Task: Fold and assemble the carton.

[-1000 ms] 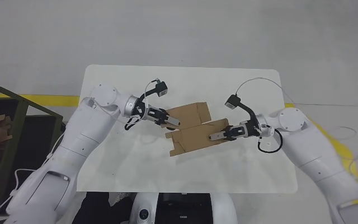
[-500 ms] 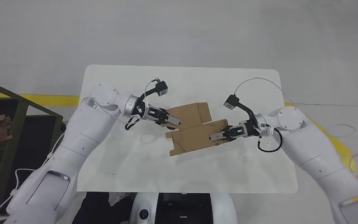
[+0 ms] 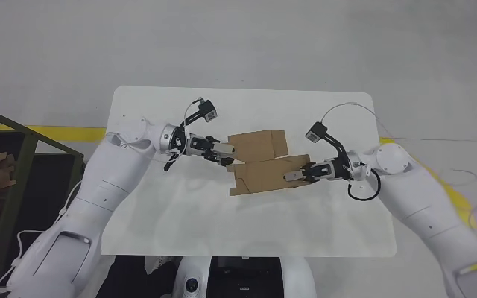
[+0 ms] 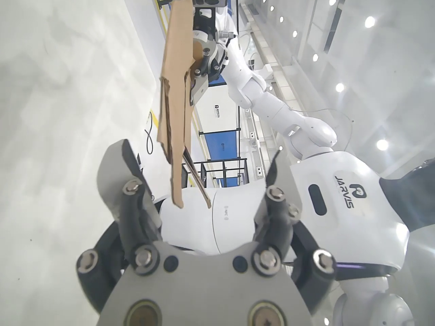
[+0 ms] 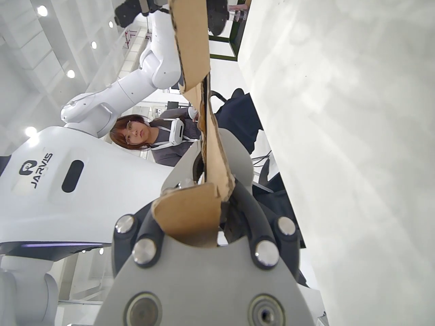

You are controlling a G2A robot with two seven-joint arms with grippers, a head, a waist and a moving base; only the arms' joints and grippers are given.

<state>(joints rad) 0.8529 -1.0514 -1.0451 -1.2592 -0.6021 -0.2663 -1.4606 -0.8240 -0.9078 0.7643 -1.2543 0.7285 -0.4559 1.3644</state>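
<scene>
A flat brown carton (image 3: 261, 159) hangs well above the white table (image 3: 149, 208), near its middle. My right gripper (image 3: 292, 177) is shut on the carton's right end; in the right wrist view the cardboard (image 5: 192, 35) runs down between the closed fingers (image 5: 238, 161) of that gripper (image 5: 210, 171). My left gripper (image 3: 226, 151) sits at the carton's left end. In the left wrist view its fingers (image 4: 119, 171) stand wide apart, with the carton's edge (image 4: 175, 103) hanging between them untouched. The right gripper (image 4: 198, 76) shows beyond, clamped on the far end.
A dark green rack (image 3: 22, 171) stands off the table's left side. A yellow floor line (image 3: 74, 134) runs behind it. Bare tabletop lies in front of and behind the carton.
The carton has swung round to lie more square to the table and shifted slightly right. Both grippers moved with it, the left wrist drawing back a little.
</scene>
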